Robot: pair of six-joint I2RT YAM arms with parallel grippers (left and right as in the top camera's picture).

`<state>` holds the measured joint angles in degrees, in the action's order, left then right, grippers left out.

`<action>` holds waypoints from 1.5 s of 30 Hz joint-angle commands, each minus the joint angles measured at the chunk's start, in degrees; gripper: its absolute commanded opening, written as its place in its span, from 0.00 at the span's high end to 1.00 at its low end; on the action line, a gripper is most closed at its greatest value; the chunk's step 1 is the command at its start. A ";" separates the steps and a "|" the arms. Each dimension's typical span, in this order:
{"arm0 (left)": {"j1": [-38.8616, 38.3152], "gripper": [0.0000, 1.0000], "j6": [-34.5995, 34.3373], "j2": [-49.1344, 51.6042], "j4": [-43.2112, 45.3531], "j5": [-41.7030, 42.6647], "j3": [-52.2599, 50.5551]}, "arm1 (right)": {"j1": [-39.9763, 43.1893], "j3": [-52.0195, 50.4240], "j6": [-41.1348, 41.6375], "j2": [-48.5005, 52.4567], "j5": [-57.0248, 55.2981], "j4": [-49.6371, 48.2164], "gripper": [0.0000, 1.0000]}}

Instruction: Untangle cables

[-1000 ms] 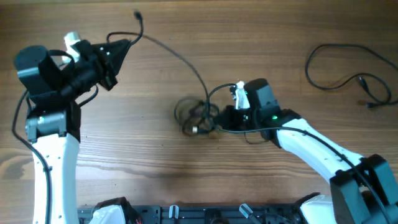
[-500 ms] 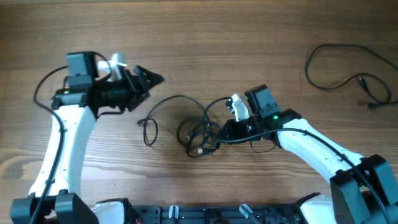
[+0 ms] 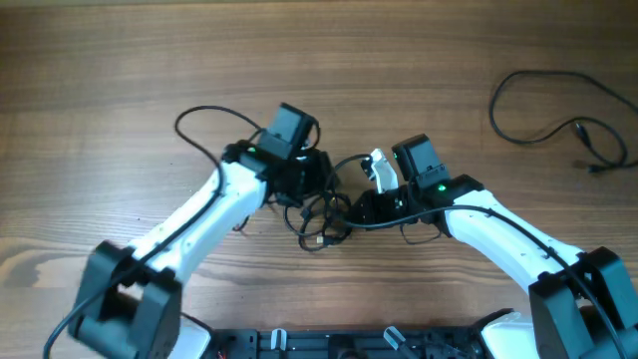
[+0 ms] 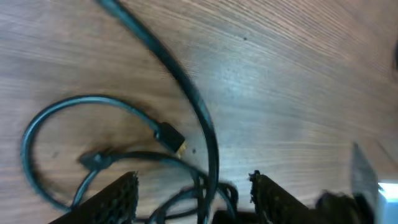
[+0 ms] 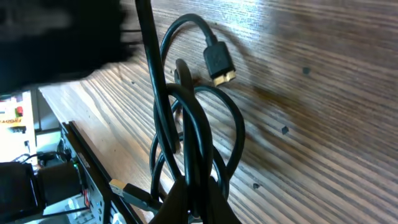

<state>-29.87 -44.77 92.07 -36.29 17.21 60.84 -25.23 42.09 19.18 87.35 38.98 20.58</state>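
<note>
The cables (image 3: 321,221) lie as a knotted black bundle at the table's middle. My right gripper (image 3: 352,207) is shut on several strands at the bundle's right side; in the right wrist view its fingers (image 5: 214,202) pinch the cords (image 5: 186,124), and a gold-tipped plug (image 5: 217,62) rests on the wood beyond. My left gripper (image 3: 307,181) hovers over the bundle's upper left. In the left wrist view it (image 4: 194,177) stands open, with a cable (image 4: 186,93) running down into the gap and a small plug (image 4: 169,135) lying just ahead.
A separate black cable (image 3: 558,110) lies looped at the far right of the table. A flat USB plug (image 5: 124,190) sticks out at the bundle's lower edge. The left arm's own cable (image 3: 199,115) arcs at upper left.
My left arm swung from the far left to the middle, over the bundle. It let go of the long cable it had lifted, and its jaws opened. The right arm stayed put.
</note>
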 commanded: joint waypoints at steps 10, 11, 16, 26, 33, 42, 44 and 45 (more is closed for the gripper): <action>7.28 0.96 -2.10 -0.26 6.08 9.62 0.35 | -0.09 -0.04 -1.14 -0.94 -0.37 -0.59 0.96; 9.27 0.96 -1.97 -1.84 6.10 12.50 0.35 | -0.09 -0.04 -1.14 -0.92 -0.39 -0.61 0.95; 26.10 0.96 -0.13 -13.88 3.34 28.83 0.35 | -0.09 -0.04 -0.98 -0.90 -2.58 -0.59 0.96; 51.80 0.96 6.67 -17.84 -7.67 31.91 0.33 | -0.09 -0.07 -0.70 -0.87 -5.14 -0.44 0.96; 60.81 0.96 9.88 -17.81 -8.76 32.63 0.33 | -0.09 -0.07 2.23 -0.87 -8.15 -0.37 0.96; 54.55 0.86 14.58 -17.07 -13.00 14.80 -1.25 | -0.09 -0.07 3.32 -0.87 0.13 -5.38 0.96; 48.78 0.46 14.58 -15.15 -11.93 9.77 -1.27 | -0.09 -0.07 3.32 -0.87 1.49 -5.60 0.96; 46.25 0.13 14.60 -13.75 -11.23 9.68 -1.27 | -0.09 -0.07 2.82 -0.87 4.66 -6.29 0.96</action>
<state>20.84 -31.88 75.88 -48.42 31.33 60.14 -25.34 42.06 21.87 87.20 37.58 15.35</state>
